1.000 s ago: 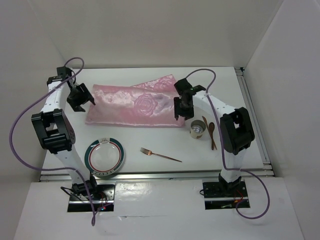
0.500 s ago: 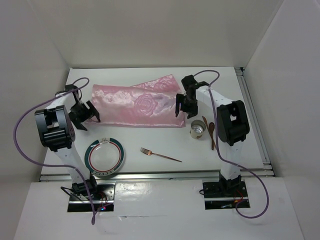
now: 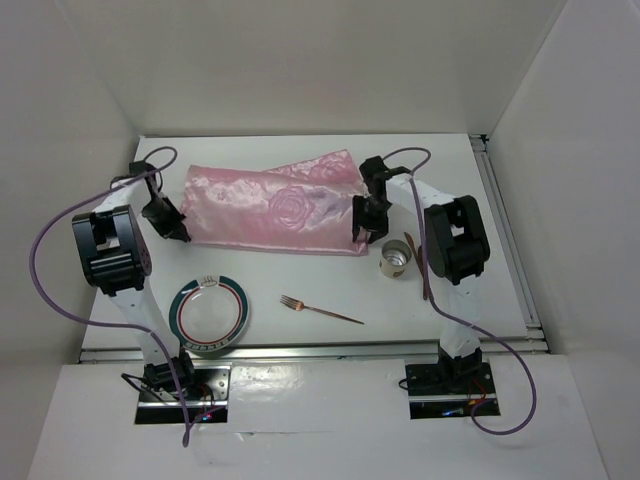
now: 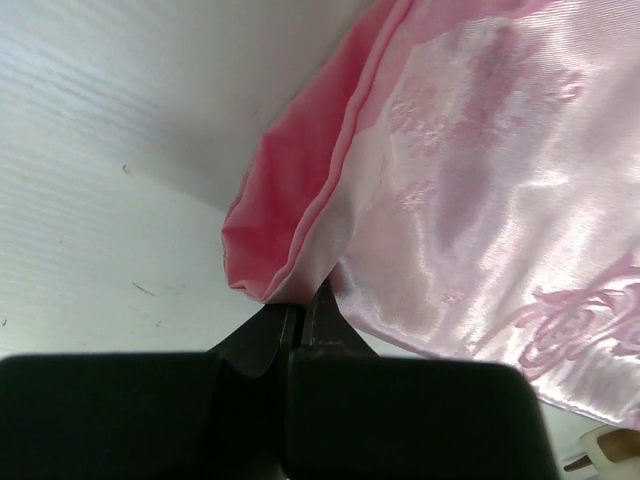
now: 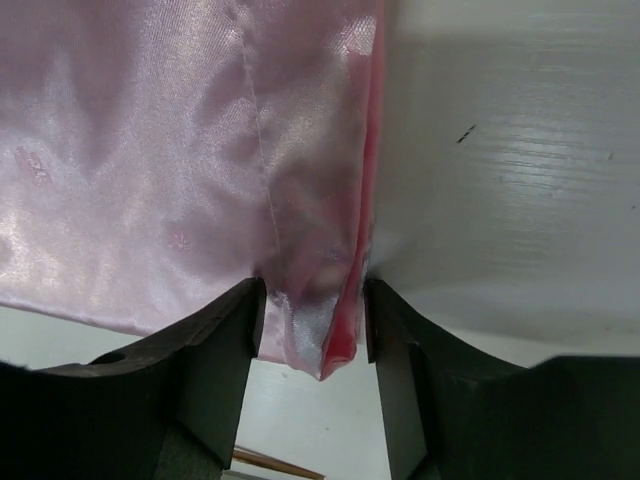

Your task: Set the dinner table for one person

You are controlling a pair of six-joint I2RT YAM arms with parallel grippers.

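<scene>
The dinner table, a white top with aluminium rails, was seen from above filling the white-walled enclosure, the two arm bases bolted at its 6 o'clock edge. A pink satin cloth with a rose motif was spread flat toward 11 o'clock of the table's centre.

The left arm was reached out to the cloth's 8 o'clock corner, where the left gripper was seen pinched tight on the folded hem, no gap showing between its jaws. The right arm was extended to the cloth's 4 o'clock corner. There the right gripper was set astride the hem with its jaws held apart, the fabric lying between them uncompressed.

A round plate with a dark green rim was left at 8 o'clock, well apart from the cloth. A small cup was placed at 3 o'clock, just beside the right gripper. A fork was laid at 6 o'clock. A brown utensil was partly hidden beside the cup.
</scene>
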